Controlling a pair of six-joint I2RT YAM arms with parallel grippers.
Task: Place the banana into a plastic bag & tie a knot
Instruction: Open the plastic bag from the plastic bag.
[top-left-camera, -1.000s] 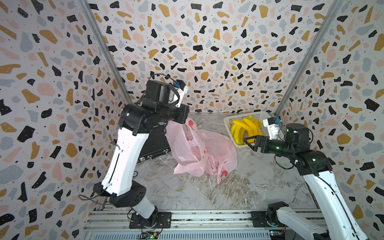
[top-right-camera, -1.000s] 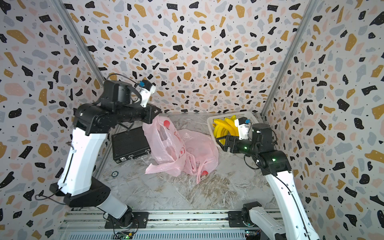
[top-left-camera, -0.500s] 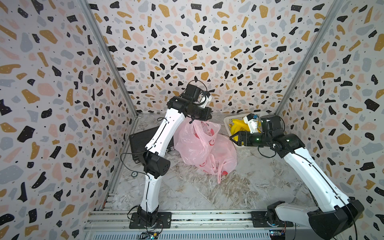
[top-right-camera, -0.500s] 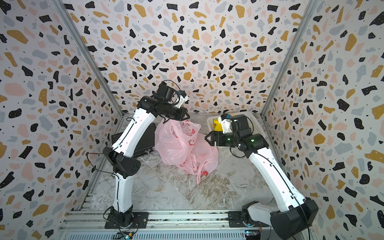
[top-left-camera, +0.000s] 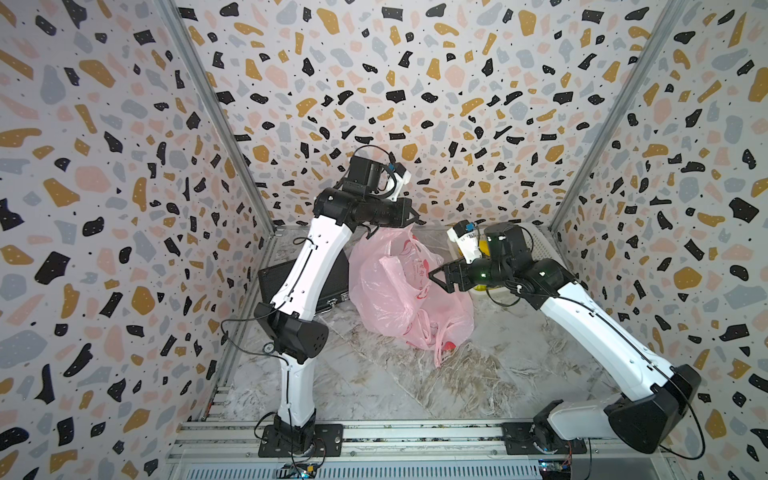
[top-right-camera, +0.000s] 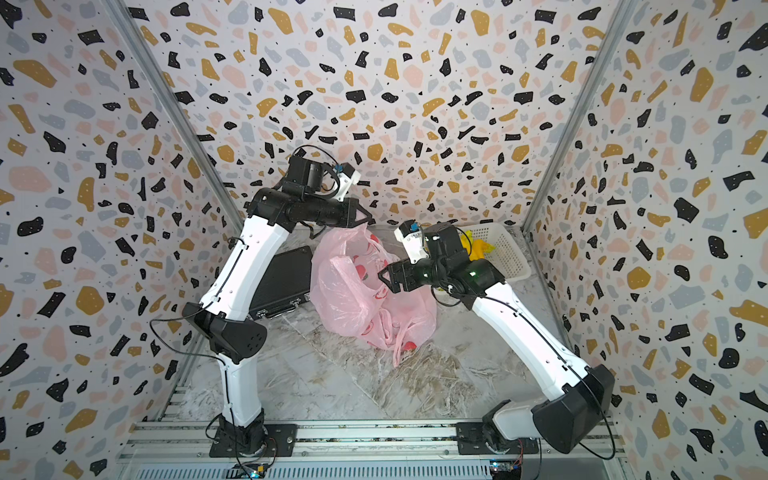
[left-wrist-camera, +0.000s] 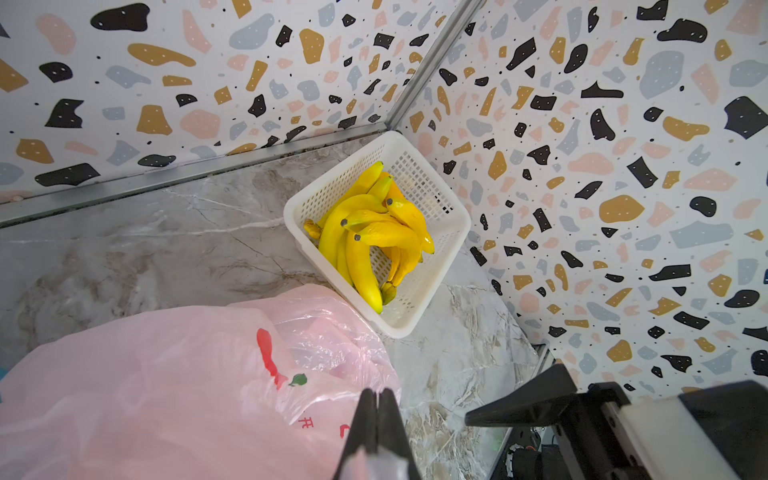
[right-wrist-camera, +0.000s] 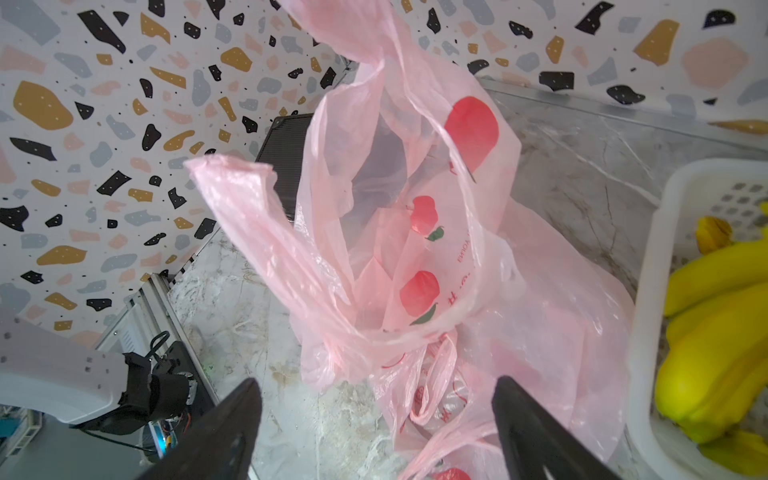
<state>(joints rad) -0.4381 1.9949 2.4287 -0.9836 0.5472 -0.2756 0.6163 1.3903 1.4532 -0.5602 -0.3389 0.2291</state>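
Observation:
A pink plastic bag (top-left-camera: 390, 286) (top-right-camera: 345, 291) hangs from my left gripper (top-left-camera: 409, 218) (top-right-camera: 365, 218), which is shut on one of its handles. In the left wrist view the jaws (left-wrist-camera: 377, 392) are pressed together over the bag (left-wrist-camera: 166, 374). The bag's other handle stands free and its mouth (right-wrist-camera: 415, 208) gapes toward my right gripper (top-left-camera: 436, 276) (top-right-camera: 384, 276). That gripper (right-wrist-camera: 376, 384) is open and empty, just beside the bag. Several yellow bananas (left-wrist-camera: 365, 232) (right-wrist-camera: 715, 307) lie in a white basket (left-wrist-camera: 415, 166) (top-right-camera: 507, 253) behind the right wrist.
More pink bags (top-left-camera: 440, 328) (top-right-camera: 407, 328) lie crumpled on the marble table under the hanging one. A black case (top-right-camera: 286, 278) (top-left-camera: 336, 291) lies at the left behind the left arm. Patterned walls close in three sides; the basket sits in the back right corner.
My left gripper has carried the bag down and toward the middle. My right gripper has moved away from the basket to the bag's open side, still open.

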